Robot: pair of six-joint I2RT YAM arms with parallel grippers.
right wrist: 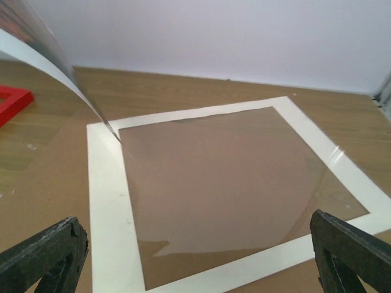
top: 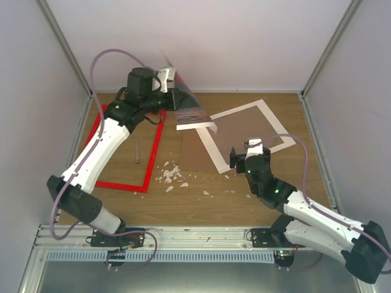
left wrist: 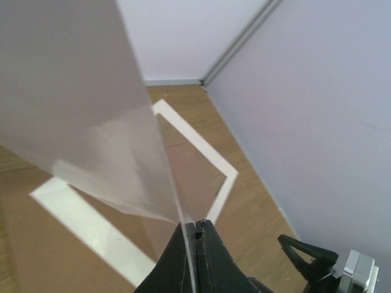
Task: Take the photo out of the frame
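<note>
Left gripper (top: 173,96), upper left of centre in the top view, fingers pressed together on the edge of the glossy rectangular photo print (top: 193,108). The print is lifted off the table, tilted and curled. It shows some red at its top corner and a dark sheen lower down; its back looks pale in the left wrist view. Its lower white edge hangs over the upper left corner of the white rectangular mat border (top: 208,150).

Thin bright-red rectangular frame (top: 156,146) lies flat on the wooden table (top: 201,207) at left, under the left arm and apart from the print. The mat lies on a brown board (top: 241,127) right of centre, with a clear shiny film over the opening. Right gripper (top: 243,151) is at the mat's lower edge, fingers spread wide, holding nothing. Small white scraps (top: 170,176) lie just right of the frame's lower right corner.
</note>
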